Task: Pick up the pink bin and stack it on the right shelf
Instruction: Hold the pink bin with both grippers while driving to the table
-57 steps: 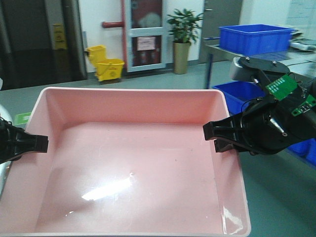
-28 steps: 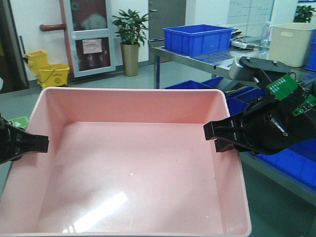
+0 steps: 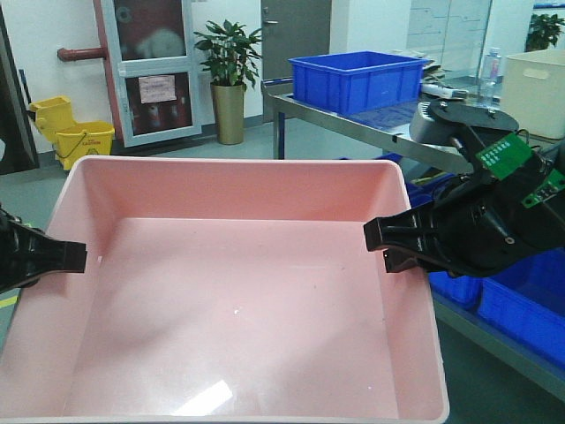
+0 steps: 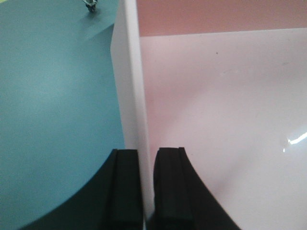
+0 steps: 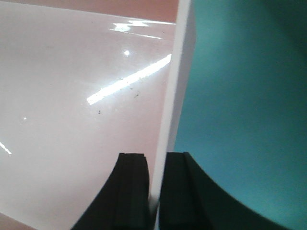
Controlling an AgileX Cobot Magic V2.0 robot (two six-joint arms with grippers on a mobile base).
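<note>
Front-facing view: pink bin (image 3: 238, 291) held aloft between both pincers, near the camera and short of the right shelf (image 3: 375, 121).

Left pincer (image 4: 146, 158) clenches the bin's left rim, one finger inside the wall and one outside. Right pincer (image 5: 157, 160) grasps the right rim the same way, with teal floor (image 4: 57, 96) below. The bin's glossy bottom carries light streaks and a few dark specks. The right arm's black body covers part of the lower blue crates (image 3: 521, 300) under the shelf. On the shelf top sit a blue crate (image 3: 357, 79) and a cream bin (image 3: 534, 93), their contents hidden by their walls. Farthest back stand a potted plant (image 3: 229, 79) and a yellow mop bucket (image 3: 75, 132).
</note>
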